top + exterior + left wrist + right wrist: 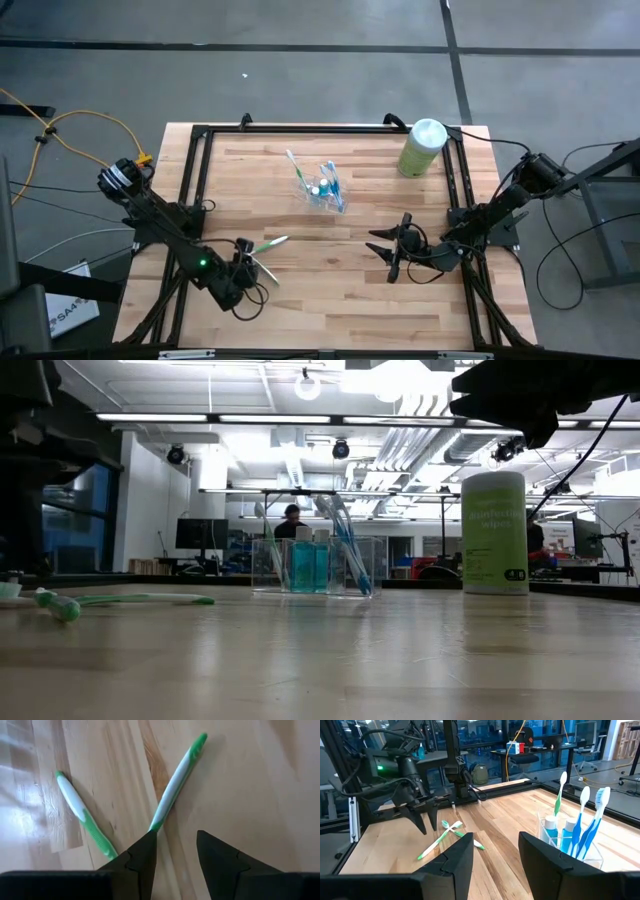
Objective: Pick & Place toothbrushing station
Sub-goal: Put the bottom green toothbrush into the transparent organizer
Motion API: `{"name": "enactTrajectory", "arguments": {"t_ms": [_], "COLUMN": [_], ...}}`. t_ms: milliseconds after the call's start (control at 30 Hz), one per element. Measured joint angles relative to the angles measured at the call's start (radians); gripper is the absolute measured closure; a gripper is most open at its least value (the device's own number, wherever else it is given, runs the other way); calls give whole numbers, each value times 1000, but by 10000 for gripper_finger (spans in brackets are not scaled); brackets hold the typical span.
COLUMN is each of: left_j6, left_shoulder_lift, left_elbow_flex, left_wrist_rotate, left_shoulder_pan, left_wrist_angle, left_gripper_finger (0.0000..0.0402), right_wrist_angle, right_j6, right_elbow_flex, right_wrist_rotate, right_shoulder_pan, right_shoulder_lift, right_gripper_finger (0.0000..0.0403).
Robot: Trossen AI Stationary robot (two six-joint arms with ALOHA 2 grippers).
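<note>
In the high view, the clear plastic cup (322, 188) stood upper centre of the wooden table (330, 300), holding one green-white brush, several blue-white toothbrushes (334, 186) and two white-capped tubes (319, 188). Two more green-white toothbrushes (268, 245) lay crossed on the boards at lower left, just beside the left gripper (250, 262), whose fingers stood apart with nothing between them. The right gripper (388, 250) hung lower right of centre, fingers spread and empty, well apart from the cup. A pale green canister (421, 148) stood at the upper right near the table's edge. In the low view, the cup (312, 566) sat mid-frame on the tabletop with the canister (494, 532) to its right, and a green-white toothbrush (120, 600) lay flat at the left edge; a person showed far behind the cup. In the left wrist view, the two brushes (176, 779) lay on the wood just ahead of the parted fingers (142, 857), neither one gripped. In the right wrist view, the cup (572, 842) stood at right with brushes upright, while the left gripper (426, 812) hovered at the upper left over the crossed pair (451, 834).
</note>
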Motion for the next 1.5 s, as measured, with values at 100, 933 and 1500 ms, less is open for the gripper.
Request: {"name": "enactTrajectory", "arguments": {"t_ms": [100,933,1500], "left_j6": [36,274,301], "left_shoulder_lift": [0,1,59], "left_elbow_flex": [0,0,2], "left_wrist_rotate": [26,242,321], "left_shoulder_pan": [24,226,268], "left_wrist_angle": [-4,-38,-35], "left_gripper_finger": [268,268,268], "right_wrist_angle": [0,0,0], "right_j6": [0,0,0], "right_elbow_flex": [0,0,0], "right_wrist_rotate": [0,0,-3], "right_shoulder_pan": [0,0,0], "right_shoulder_lift": [0,0,0], "right_gripper_finger": [254,254,254]}}
